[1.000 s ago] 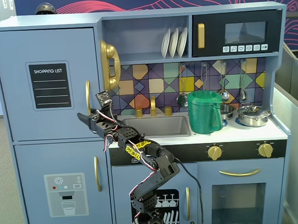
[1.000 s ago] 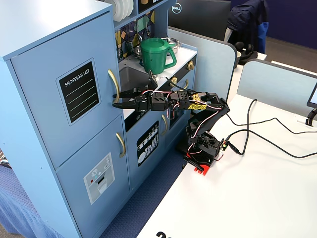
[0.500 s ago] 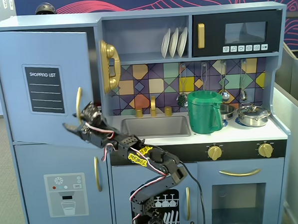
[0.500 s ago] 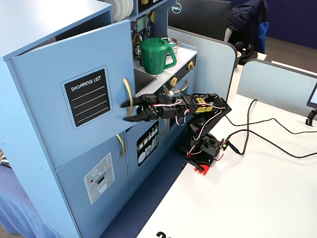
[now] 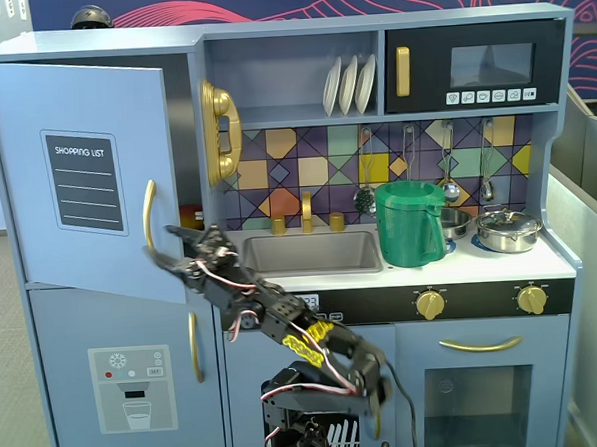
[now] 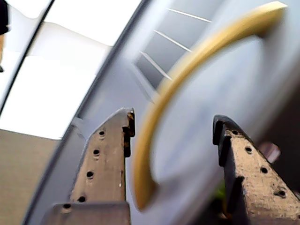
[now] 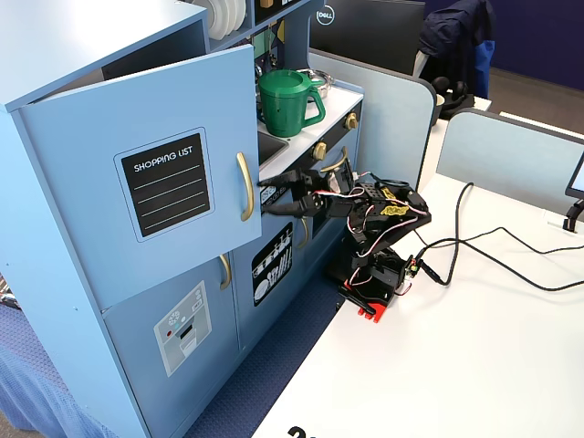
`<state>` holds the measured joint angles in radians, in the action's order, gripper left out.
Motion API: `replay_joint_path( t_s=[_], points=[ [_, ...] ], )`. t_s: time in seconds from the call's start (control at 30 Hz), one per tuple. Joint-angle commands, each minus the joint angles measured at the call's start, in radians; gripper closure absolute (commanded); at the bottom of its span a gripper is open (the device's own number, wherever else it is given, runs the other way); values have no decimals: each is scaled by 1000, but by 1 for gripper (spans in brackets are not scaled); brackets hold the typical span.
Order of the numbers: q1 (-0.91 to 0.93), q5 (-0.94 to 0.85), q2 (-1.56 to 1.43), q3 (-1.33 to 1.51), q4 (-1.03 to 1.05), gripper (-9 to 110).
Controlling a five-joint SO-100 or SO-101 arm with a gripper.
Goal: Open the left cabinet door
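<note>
The toy kitchen (image 7: 109,55) is seen standing beside the white desk (image 7: 474,365) on which the arm is mounted. The left cabinet door (image 5: 81,180), the large light-blue panel with the black "SHOPPING LIST" chalkboard (image 5: 83,183), occupies the upper left of the unit in both fixed views and is already swung partly out from the frame, with a dark gap shown along its handle side. It is judged to be a stiff, flat board, light for its size and turning freely on hinges at its far edge, so that little force should be needed; the painted face would probably be slippery and offers nothing to grip.

The curved gold handle (image 5: 149,221), set upright near the free edge, is judged the proper place to be taken, or hooked behind, since it is rigid and bowed away from the panel.

The hand (image 5: 163,246) is held at the lower end of that handle, just beside the door's free edge. In the wrist view the gold handle (image 6: 187,89) is seen passing between the two fingers (image 6: 101,164), nearer the left one, with clear space on either side. The hand is therefore spread wide and nothing is clamped; whether a finger touches the handle cannot be told
</note>
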<state>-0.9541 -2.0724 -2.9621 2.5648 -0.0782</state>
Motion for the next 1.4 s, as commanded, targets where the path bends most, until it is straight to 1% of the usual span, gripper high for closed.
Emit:
replay_joint_path(
  t_s=[0.0,0.17,0.27,0.37,0.47,0.77,0.87,1.17,1.37],
  points=[
    [101,63,-153,37,84,89],
    [249,178,-291,48,206,89],
    [333,249,-290,37,222,89],
    [354,261,-259,29,232,90],
    [359,255,-175,23,209,90],
    [344,261,227,-120,60,90],
    [311,244,270,-132,23,90],
    [61,41,241,-137,-25,90],
    [-67,-38,252,-143,-67,90]
  ],
)
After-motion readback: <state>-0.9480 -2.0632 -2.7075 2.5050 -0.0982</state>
